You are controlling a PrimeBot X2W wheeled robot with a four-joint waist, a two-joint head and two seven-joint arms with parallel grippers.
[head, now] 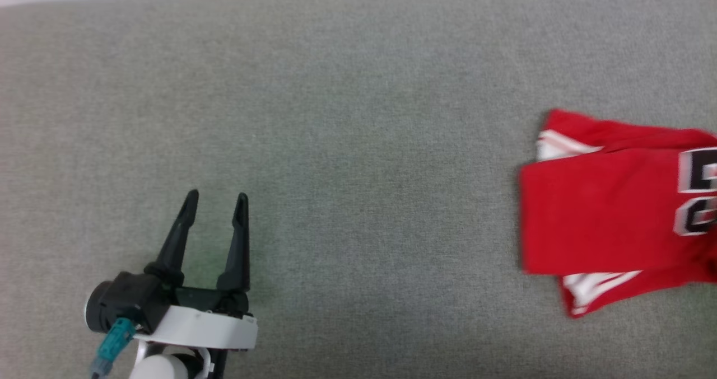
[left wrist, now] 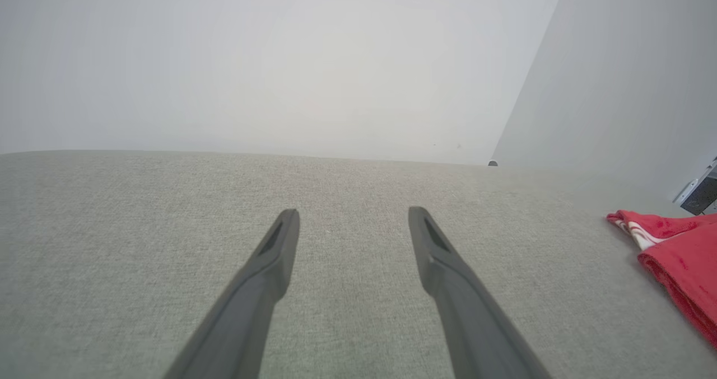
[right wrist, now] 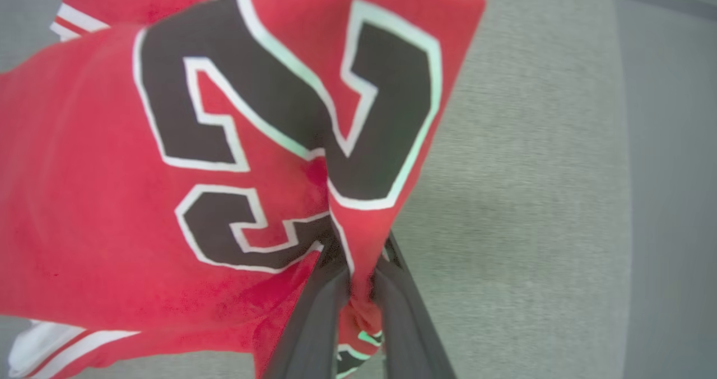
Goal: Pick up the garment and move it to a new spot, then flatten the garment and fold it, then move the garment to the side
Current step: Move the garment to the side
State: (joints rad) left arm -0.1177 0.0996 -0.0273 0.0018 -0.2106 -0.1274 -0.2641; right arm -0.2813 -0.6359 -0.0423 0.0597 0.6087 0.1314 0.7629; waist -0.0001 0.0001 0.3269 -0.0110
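Item: the garment (head: 605, 211), folded, lying at the far right of the grey cloth surface (head: 336, 116). My right gripper (right wrist: 358, 289) is clamped on a pinched ridge of its red fabric, and my left gripper (head: 217, 194) is spread wide, empty and well apart. Risk, as I judge it: the pinch may catch few layers, so dragging sideways could pull the fold open or slip free.
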